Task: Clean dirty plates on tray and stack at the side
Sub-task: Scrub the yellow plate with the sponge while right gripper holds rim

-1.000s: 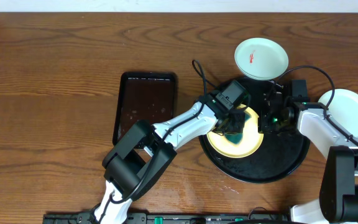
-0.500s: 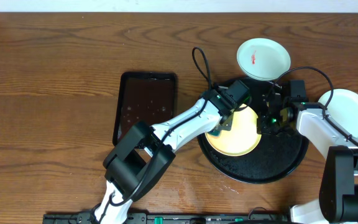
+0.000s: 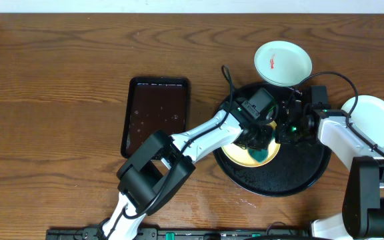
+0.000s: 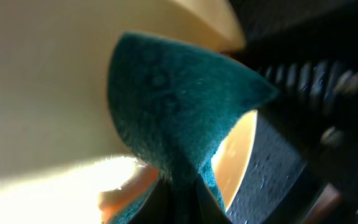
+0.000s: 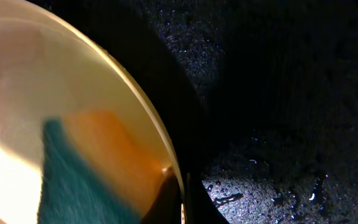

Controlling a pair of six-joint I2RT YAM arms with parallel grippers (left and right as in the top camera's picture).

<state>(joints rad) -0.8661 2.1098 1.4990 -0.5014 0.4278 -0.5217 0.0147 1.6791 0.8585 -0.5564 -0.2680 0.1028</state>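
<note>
Left gripper (image 3: 258, 141) clamps one sponge (image 3: 263, 155) on one yellow plate (image 3: 235, 153); right gripper (image 3: 285, 131) pinches its rim. Two white plates (image 3: 283, 63) border the tray (image 3: 312, 170), twelve and three.

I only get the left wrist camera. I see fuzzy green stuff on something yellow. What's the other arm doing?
Observer: The right gripper is pinching the rim of the yellow plate that your sponge rests on.
Operator: Are there more plates?
Observer: Yes, a smeared plate, pale with a red mark, lies by the far edge of the tray.
Operator: Only that one?
Observer: No, another pale plate lies right of the tray, partly under the right arm.
</note>
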